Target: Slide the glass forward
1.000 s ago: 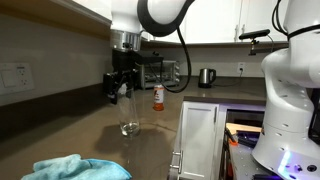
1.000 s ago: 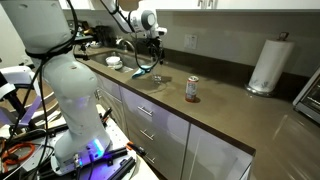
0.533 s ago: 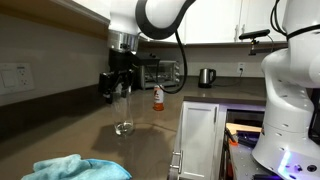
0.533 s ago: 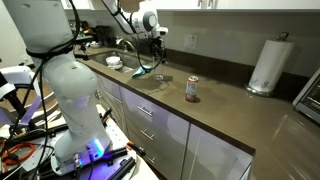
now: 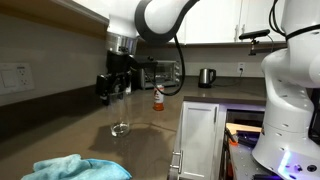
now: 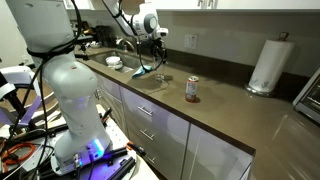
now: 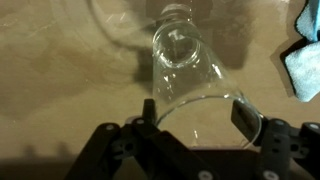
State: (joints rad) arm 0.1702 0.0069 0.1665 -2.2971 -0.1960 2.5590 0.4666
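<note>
Wrist view, gripper [image 7: 195,118]: clamping the glass [image 7: 193,75] near its rim, with fingers [image 7: 148,113] pressing on opposite sides.
Wrist view, glass: standing upright on the brown counter [image 7: 60,90], the thick base showing above the mouth through the side wall and the long axis slanting up the picture.
Wrist view, surroundings: showing a blue cloth [image 7: 305,60] at the right edge, apart from the glass.
Exterior view, gripper [image 5: 116,92]: hanging straight down over the counter [image 5: 70,130], gripping the top of the glass [image 5: 121,115].
Exterior view, glass: resting base-down directly beneath the gripper, with the blue cloth [image 5: 80,168] lying nearer the camera and a small orange-labelled can [image 5: 157,97] standing beyond, well apart.
Exterior view, gripper [image 6: 156,47]: pointing down at the far end of the counter [image 6: 220,110], just above the blue cloth [image 6: 143,73]; glass clear and small, standing under the gripper beside the cloth.
Coming move: probably opening the fingers to release the glass on the counter. Gripping so high on a tall upright glass is risking a tip if the base catches.
</note>
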